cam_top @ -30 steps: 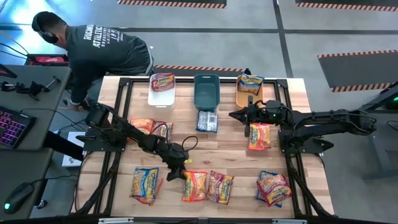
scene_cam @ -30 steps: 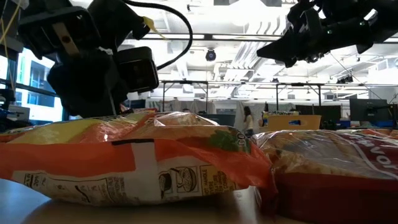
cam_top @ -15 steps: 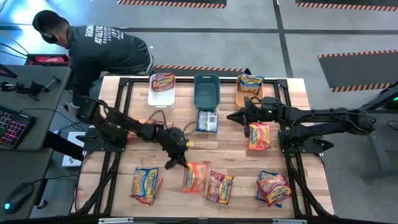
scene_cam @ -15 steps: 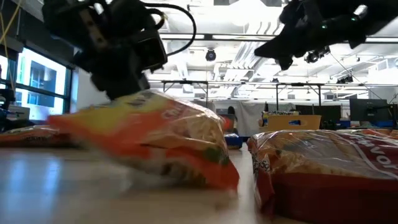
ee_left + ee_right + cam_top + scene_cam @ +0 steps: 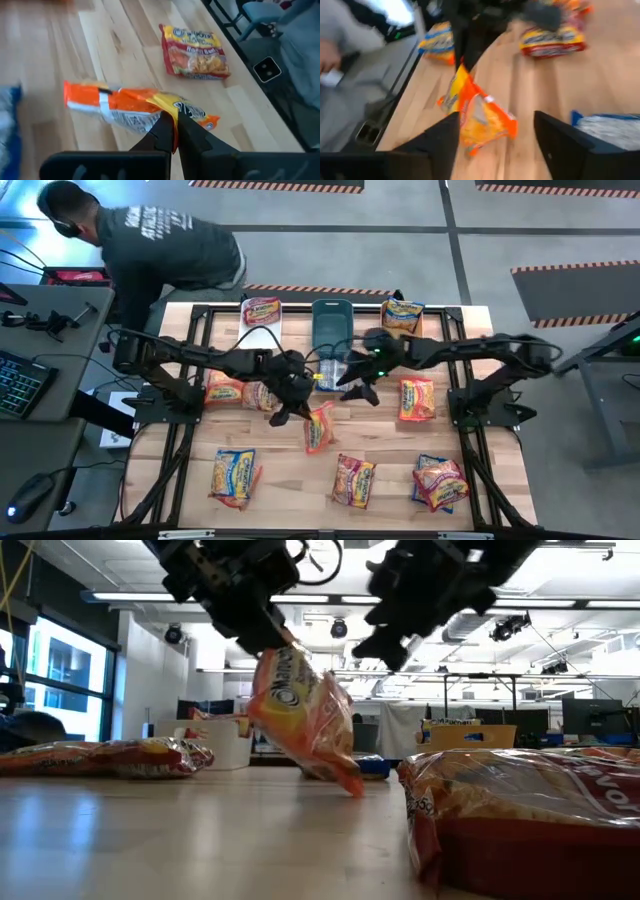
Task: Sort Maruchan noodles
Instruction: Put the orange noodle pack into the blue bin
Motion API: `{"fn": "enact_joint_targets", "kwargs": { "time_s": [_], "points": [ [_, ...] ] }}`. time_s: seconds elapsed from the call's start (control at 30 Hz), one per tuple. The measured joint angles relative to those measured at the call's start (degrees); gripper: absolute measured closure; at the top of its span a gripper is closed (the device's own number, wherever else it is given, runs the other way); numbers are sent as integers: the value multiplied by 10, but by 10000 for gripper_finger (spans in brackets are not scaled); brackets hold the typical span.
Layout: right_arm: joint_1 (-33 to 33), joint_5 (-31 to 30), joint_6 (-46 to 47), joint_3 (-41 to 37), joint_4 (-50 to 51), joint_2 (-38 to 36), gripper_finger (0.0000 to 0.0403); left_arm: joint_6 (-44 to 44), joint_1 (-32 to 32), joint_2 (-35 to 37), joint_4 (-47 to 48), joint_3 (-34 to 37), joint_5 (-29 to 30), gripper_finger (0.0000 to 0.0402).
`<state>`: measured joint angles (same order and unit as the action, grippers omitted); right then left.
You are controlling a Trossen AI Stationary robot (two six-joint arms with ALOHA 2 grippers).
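The left gripper (image 5: 283, 415), at the centre of the high view, has its jaws clamped on the top corner of an orange packet (image 5: 318, 429). The packet hangs tilted below the jaws, clear of the counter (image 5: 380, 430) in the low view. In the left wrist view the two fingers pinch the packet's yellow edge (image 5: 172, 116).

The right gripper (image 5: 358, 388) sits just right of centre, near the packet but apart from it. Its jaws stand wide apart and hold nothing; the right wrist view shows the orange packet (image 5: 477, 117) between and beyond them.

Other packets lie on the counter: two at left centre, two at lower left (image 5: 233, 477), one at lower centre (image 5: 352, 481), a pile at lower right (image 5: 438, 480), one at right centre (image 5: 416, 399).

The teal bin (image 5: 331, 320) at upper centre is partly covered by the right arm. The right wrist view is blurred. A person (image 5: 150, 245) bends at upper left.
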<state>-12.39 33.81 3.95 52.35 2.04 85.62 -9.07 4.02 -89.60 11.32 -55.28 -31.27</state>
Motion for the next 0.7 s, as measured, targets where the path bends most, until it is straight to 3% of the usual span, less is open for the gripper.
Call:
{"fn": "enact_joint_targets", "kwargs": {
  "time_s": [0.1, 0.3, 0.7],
  "points": [
    [6, 8, -62, 60, 50, 49, 125, -35, 2, 0, 0, -3, 0, 400],
    [13, 88, -177, 155, 122, 133, 120, -71, 2, 0, -16, -3, 5, 400],
    [13, 102, -213, 207, 156, 202, 122, -71, 3, 0, -22, -4, 20, 401]
  ]
}}
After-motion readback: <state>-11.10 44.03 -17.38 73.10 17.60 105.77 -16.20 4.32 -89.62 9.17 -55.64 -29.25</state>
